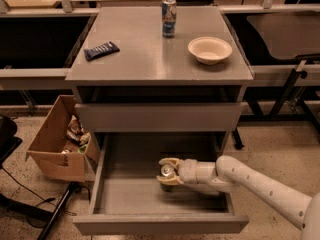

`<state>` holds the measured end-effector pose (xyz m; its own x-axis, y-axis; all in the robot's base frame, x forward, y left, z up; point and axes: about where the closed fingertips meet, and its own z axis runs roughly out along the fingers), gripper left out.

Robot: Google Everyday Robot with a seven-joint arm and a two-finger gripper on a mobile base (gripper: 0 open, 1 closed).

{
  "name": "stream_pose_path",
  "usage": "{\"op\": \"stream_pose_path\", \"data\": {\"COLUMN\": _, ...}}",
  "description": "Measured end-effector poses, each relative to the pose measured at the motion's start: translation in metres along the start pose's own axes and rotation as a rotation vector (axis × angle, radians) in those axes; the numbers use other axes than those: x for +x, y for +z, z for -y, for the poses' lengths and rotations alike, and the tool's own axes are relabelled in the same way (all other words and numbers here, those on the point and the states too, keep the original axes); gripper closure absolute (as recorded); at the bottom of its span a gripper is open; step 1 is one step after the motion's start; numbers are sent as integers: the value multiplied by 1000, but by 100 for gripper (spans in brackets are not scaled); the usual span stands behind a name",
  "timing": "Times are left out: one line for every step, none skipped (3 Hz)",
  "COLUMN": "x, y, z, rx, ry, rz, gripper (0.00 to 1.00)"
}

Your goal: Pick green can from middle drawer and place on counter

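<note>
The middle drawer point(127, 196) stands pulled open at the bottom of the grey cabinet. The green can point(165, 172) stands upright on its floor near the centre, with its silver lid showing. My gripper point(167, 171) reaches in from the right on a white arm, level with the can's top. One finger is behind the can and one in front, both closed in against it. The can still rests on the drawer floor. The counter point(140, 59) is the cabinet's grey top, above.
On the counter stand a blue-and-white can point(169, 18) at the back, a cream bowl point(210, 49) at the right and a dark snack packet point(101, 50) at the left. A cardboard box point(52, 149) of clutter sits on the floor to the left of the drawer.
</note>
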<state>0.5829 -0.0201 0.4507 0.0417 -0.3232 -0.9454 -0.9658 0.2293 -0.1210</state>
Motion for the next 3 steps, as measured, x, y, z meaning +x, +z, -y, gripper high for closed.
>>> {"op": "stream_pose_path", "data": {"x": -37, "y": -13, "z": -4, "rx": -21, "ry": -23, "rz": -22, "gripper": 100}}
{"op": "stream_pose_path", "data": {"x": -110, "y": -15, "z": -37, "rx": -140, "ry": -2, "rz": -55, "gripper": 100}}
{"op": "stream_pose_path", "data": {"x": -238, "y": -12, "z": -41, "rx": -280, "ry": 1, "rz": -109, "gripper": 100}}
